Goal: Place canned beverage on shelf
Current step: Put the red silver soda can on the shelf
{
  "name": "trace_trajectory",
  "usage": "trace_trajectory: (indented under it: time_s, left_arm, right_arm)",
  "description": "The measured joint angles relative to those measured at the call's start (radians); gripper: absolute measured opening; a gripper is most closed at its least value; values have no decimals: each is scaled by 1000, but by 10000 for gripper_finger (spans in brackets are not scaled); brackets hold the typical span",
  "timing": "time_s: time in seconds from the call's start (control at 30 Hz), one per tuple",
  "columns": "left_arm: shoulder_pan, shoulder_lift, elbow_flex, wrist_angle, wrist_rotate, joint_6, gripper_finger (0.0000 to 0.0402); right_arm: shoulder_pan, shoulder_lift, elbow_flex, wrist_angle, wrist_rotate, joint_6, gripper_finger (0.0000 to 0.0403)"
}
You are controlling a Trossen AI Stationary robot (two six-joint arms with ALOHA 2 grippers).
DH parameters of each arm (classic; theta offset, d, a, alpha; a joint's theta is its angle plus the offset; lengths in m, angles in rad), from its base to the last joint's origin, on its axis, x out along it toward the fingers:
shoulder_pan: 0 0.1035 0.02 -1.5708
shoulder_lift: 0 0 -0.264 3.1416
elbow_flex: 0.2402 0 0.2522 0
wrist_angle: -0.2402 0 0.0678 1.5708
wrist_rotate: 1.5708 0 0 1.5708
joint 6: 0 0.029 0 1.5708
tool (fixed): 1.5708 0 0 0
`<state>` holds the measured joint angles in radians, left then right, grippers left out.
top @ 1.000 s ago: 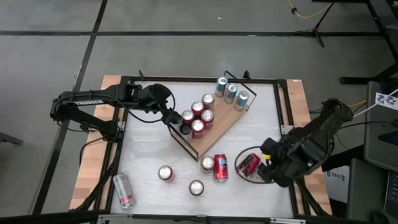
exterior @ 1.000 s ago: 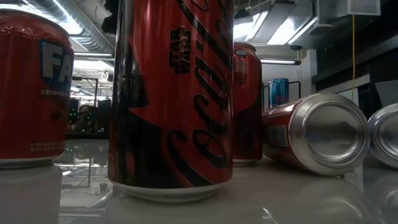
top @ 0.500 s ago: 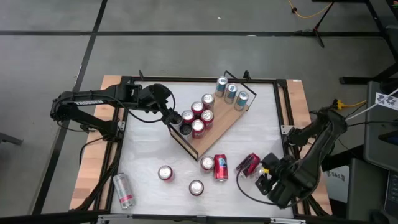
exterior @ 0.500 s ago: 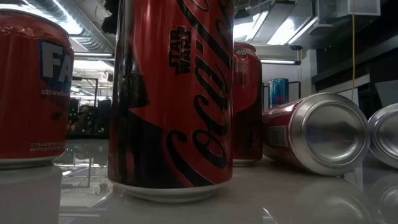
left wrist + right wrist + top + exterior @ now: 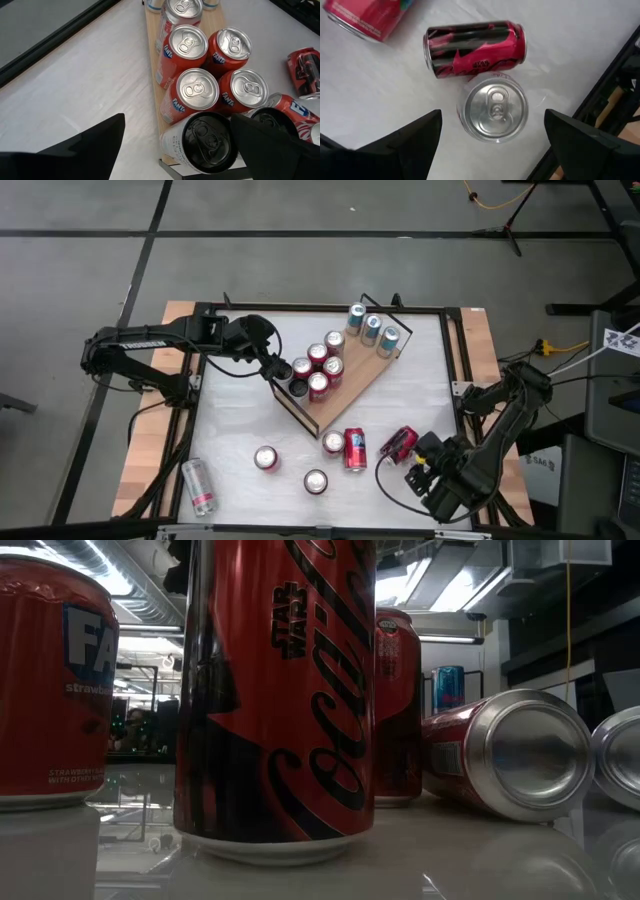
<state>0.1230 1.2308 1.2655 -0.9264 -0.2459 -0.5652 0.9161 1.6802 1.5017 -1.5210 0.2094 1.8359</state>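
The shelf (image 5: 345,385), a light-wood board, lies slantwise mid-table and carries several upright red cans (image 5: 320,370) and three blue ones (image 5: 370,328). My left gripper (image 5: 283,372) hangs open over the shelf's left end. Its fingers are above a black-topped can (image 5: 205,142) without touching it. My right gripper (image 5: 422,473) is near the table's near right corner, open and pointing down. An upright silver-topped can (image 5: 492,112) stands below it, between its fingers. A red-and-black can (image 5: 475,46) lies on its side just beyond that one.
Loose cans stand or lie on the white tabletop near its front: upright ones (image 5: 266,458) (image 5: 316,481) (image 5: 334,443), a red one on its side (image 5: 355,450) and a silver one on its side (image 5: 198,485). A cable loop (image 5: 385,480) lies by my right gripper. The table's black frame (image 5: 455,380) borders the right side.
My right gripper has gone toward the table's near edge and down, from over the lying red-and-black can to over the upright can, and its wrist has turned. No can has moved.
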Motion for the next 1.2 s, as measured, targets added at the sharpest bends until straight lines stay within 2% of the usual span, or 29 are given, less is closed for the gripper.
trace_trajectory:
  time_s: [0.1,0.4,0.7,1.2]
  left_arm:
    - [0,0,0,0,0,0,353]
    - [0,0,0,0,0,0,353]
    - [0,0,0,0,0,0,354]
    - [0,0,0,0,0,0,353]
  right_arm:
    - [0,0,-17,10,30,0,342]
    - [0,0,-142,108,-4,42,342]
    - [0,0,-199,168,-18,41,342]
    - [0,0,-202,166,-3,-286,342]
